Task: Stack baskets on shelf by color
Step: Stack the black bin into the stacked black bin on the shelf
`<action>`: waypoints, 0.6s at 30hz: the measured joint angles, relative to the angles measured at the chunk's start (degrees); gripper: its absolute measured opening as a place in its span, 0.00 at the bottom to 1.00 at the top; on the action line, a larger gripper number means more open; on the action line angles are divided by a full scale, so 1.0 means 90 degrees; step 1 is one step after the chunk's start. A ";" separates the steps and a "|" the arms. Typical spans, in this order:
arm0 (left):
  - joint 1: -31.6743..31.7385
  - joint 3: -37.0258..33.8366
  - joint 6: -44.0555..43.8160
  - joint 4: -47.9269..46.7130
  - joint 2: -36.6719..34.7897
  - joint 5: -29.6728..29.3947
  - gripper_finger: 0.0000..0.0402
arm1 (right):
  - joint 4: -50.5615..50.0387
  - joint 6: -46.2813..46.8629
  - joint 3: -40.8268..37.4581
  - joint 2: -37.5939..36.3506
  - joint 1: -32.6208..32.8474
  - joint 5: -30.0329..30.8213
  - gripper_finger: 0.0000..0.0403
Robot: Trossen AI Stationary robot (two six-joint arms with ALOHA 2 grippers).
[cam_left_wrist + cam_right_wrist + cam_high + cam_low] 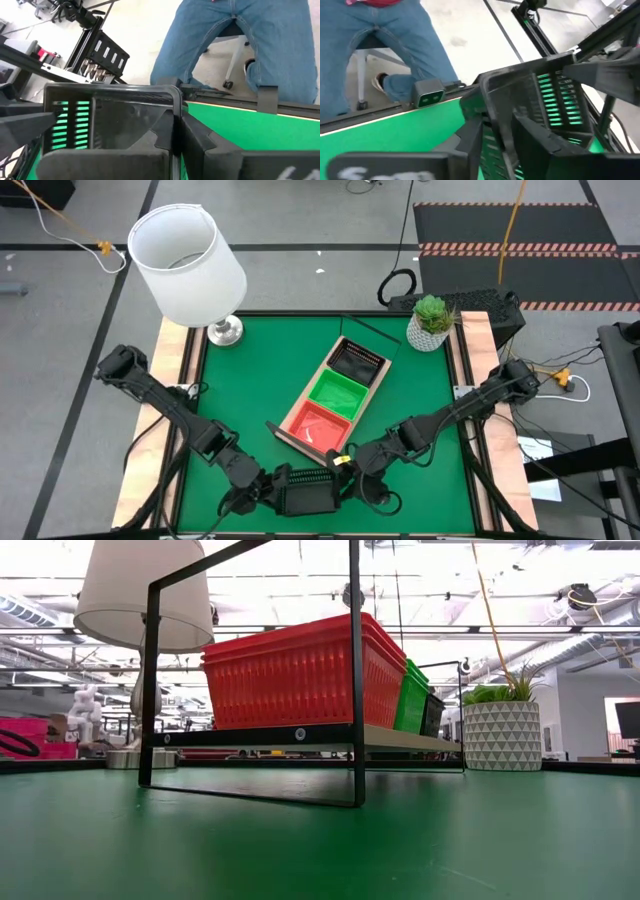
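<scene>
Both pincers on black basket [308, 490] rim

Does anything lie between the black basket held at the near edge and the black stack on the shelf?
The black basket sits between both hands. The black stack is at the shelf's far end, so the red stack and green stack lie between; lifting over them looks necessary.

I counted one shelf [296, 442], one lamp [187, 262] and one potted plant [431, 321]. On the shelf I saw three colours of baskets, red [320, 423], green [338, 392] and black [356, 360]; how many were stacked in each pile I could not tell. One more black basket [308, 490] was between my two grippers.
</scene>
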 joint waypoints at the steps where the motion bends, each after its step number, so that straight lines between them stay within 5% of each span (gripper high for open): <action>1: 0.0006 0.0000 0.0006 0.0024 0.0000 -0.0002 0.06 | -0.0035 0.0000 0.0000 0.0000 0.0000 -0.0002 0.22; 8: -0.0002 0.0000 -0.0171 0.0270 0.0000 -0.0370 0.09 | -0.0168 0.0000 -0.0005 0.0000 0.0048 -0.0231 0.03; 18: -0.0391 0.0000 -0.0842 0.1092 0.0000 -0.2013 0.27 | -0.0126 0.0017 -0.0017 0.0000 0.0226 -0.0245 0.02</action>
